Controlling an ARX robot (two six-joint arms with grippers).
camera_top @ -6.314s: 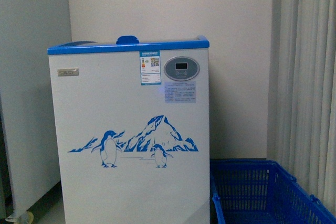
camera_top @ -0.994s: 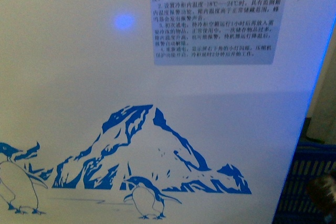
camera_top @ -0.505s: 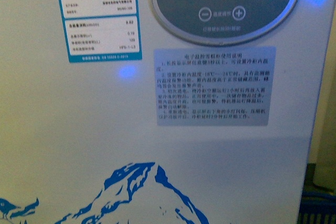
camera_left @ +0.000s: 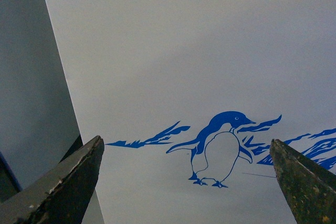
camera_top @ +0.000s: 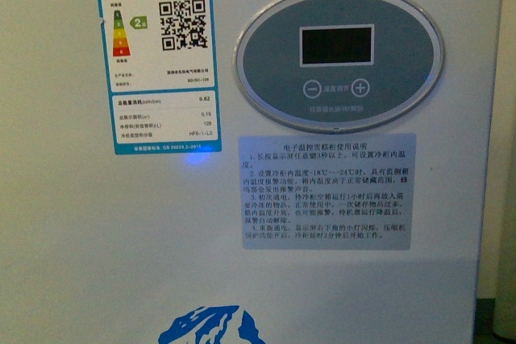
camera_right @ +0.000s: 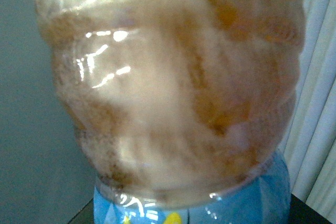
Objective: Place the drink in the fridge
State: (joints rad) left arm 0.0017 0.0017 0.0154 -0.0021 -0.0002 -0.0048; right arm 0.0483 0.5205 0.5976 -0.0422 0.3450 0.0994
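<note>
**Step in hand (judged):** closing on the fridge [camera_top: 121,223], lid not yet reached.

- Front view: white front wall fills the frame. Energy label [camera_top: 153,54] at 11 o'clock, grey oval control panel [camera_top: 339,60] at 1 o'clock, instruction sticker [camera_top: 326,191] just below the panel, mountain decal [camera_top: 211,326] tip at 6 o'clock. A strip of blue rim at the top left edge, no arm in view.
- Left gripper [camera_left: 185,141]: fingers wide apart, nothing between them, facing the penguin decal [camera_left: 218,148].
- Right wrist view: the drink [camera_right: 168,93] fills the frame, amber liquid above a blue label band [camera_right: 189,208]. Only the tips of my right gripper's fingers are visible, so I cannot tell whether they are clamped. With the bottle this close to the lens, I judge it held.

**To do it well:** the opening is on top, so both arms must go up past 12 o'clock. The empty left gripper should slide the lid. Keep the drink off the front wall.

**View differences:** only the right wrist shows the drink, plus a curtain [camera_right: 317,103]. Only the left wrist shows the open fingers. Only the front view shows the panel.
</note>
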